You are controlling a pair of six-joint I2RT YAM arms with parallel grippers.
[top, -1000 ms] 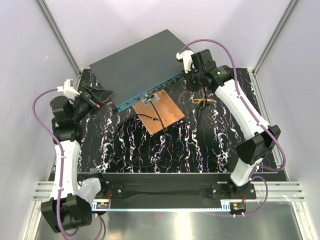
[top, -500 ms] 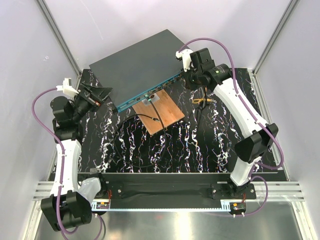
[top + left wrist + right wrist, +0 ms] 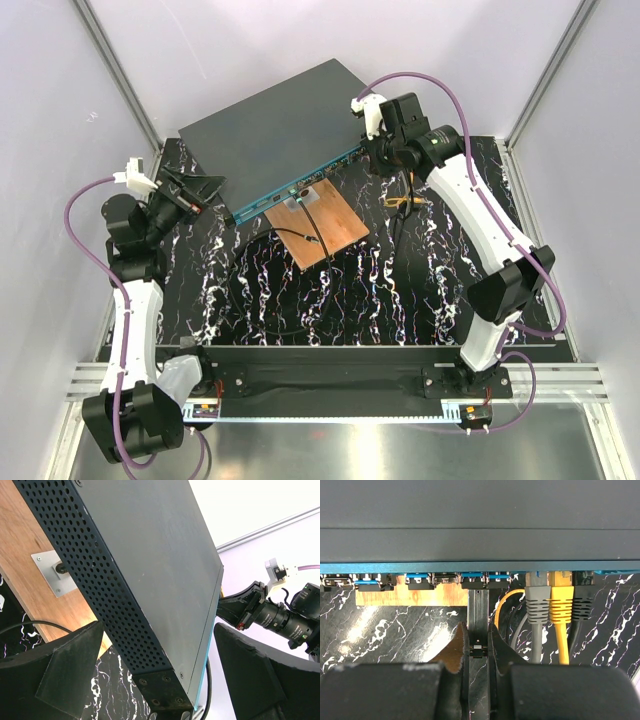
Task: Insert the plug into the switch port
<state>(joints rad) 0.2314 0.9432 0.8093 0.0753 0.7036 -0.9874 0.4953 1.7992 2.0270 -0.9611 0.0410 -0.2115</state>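
Observation:
The switch [image 3: 275, 130] is a flat dark grey box lying aslant at the back, its teal front face [image 3: 300, 187] turned to the table. My right gripper [image 3: 478, 635] is shut on a narrow black plug [image 3: 478, 607]. The plug's front end meets the row of ports [image 3: 445, 579] under the teal strip, just left of a grey cable [image 3: 538, 605]. How deep it sits I cannot tell. My left gripper [image 3: 159, 630] is open, one finger on either side of the switch's [image 3: 160, 565] left corner without touching it.
A copper-brown board [image 3: 322, 225] lies just in front of the switch, with a black cable loop [image 3: 290, 290] running from it. Yellow [image 3: 561, 605] and black [image 3: 583, 600] cables are plugged in right of the grey one. A small yellow-black piece [image 3: 405, 203] lies under the right arm.
My right gripper has barely moved at the switch's front face with the plug in it. The left gripper has stayed in place by the switch's corner.

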